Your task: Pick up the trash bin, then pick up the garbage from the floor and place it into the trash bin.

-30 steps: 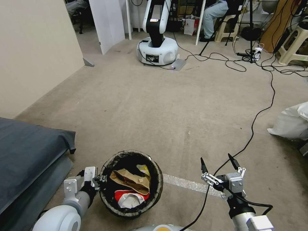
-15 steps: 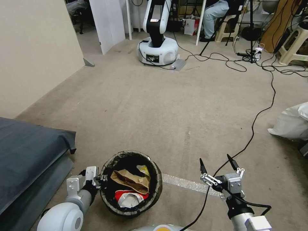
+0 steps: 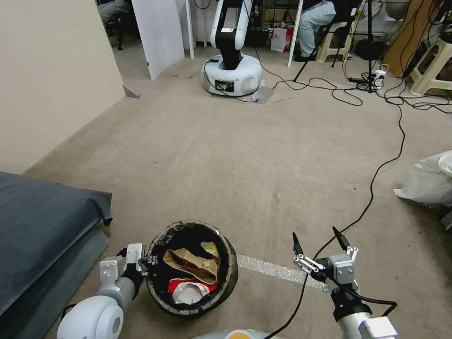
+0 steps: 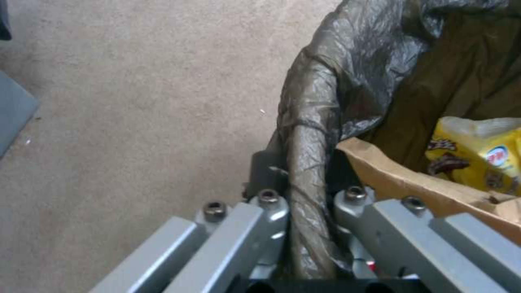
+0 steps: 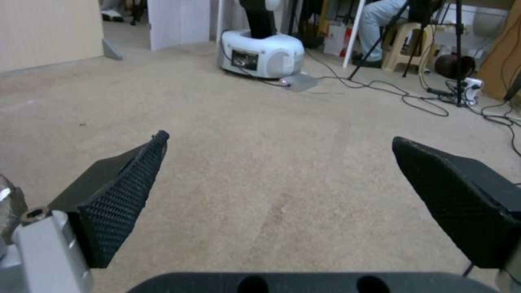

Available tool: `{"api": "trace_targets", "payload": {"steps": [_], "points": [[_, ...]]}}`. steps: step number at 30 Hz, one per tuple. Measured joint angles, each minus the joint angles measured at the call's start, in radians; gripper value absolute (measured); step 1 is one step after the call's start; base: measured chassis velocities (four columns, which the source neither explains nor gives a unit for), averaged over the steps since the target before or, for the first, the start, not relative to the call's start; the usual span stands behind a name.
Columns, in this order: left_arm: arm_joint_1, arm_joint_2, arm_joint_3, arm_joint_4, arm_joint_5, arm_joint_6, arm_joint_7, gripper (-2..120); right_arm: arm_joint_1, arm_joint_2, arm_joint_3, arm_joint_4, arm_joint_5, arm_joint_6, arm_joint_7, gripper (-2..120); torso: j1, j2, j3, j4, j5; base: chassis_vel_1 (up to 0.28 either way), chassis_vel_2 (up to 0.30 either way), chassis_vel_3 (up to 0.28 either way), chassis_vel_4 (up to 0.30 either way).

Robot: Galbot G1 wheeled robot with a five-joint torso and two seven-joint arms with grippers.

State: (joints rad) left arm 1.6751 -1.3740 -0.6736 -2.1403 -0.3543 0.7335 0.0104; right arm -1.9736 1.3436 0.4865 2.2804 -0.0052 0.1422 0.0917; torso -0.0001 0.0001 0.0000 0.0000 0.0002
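Trash bin held by its bagged rim.
Left gripper jaws were clamped there; right gripper jaws were spread wide; the load was probably light.

The left gripper is clamped on the rim of the trash bin: one grey finger sits outside the wall and the other inside, with the rolled edge of the dark bag pinched between them. From the gripper, the crinkled liner climbs toward 1 o'clock and folds over the rim. Inside the bin, at 3 o'clock from the grip, lies a brown paper bag, its torn edge touching the inner finger. A yellow snack wrapper rests just beyond it at 2 o'clock. Beige carpet spreads from 9 to 12 o'clock outside the bin.
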Motion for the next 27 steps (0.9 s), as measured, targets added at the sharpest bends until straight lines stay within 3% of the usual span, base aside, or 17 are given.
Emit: {"api": "trace_targets", "payload": {"steps": [2,22,27], "points": [[0.0,-0.001,0.001,0.003,0.003,0.0,0.001,8,0.0,0.0,0.0,0.0,0.0,0.0,0.0,100,0.0,0.0,0.0,0.0,-0.0002,0.0,0.0,0.0,0.0],[-0.002,-0.003,-0.001,-0.014,0.011,-0.001,0.007,86,0.011,-0.002,-0.013,0.0,0.0,-0.004,0.0,100,0.0,0.0,0.0,0.0,-0.0002,0.0,0.0,0.0,0.0],[0.001,-0.003,-0.003,-0.026,0.011,-0.003,0.006,98,0.011,-0.003,-0.014,0.0,0.0,-0.004,0.0,100,0.0,0.0,0.0,0.0,-0.0002,0.0,0.0,0.0,0.0]]}}
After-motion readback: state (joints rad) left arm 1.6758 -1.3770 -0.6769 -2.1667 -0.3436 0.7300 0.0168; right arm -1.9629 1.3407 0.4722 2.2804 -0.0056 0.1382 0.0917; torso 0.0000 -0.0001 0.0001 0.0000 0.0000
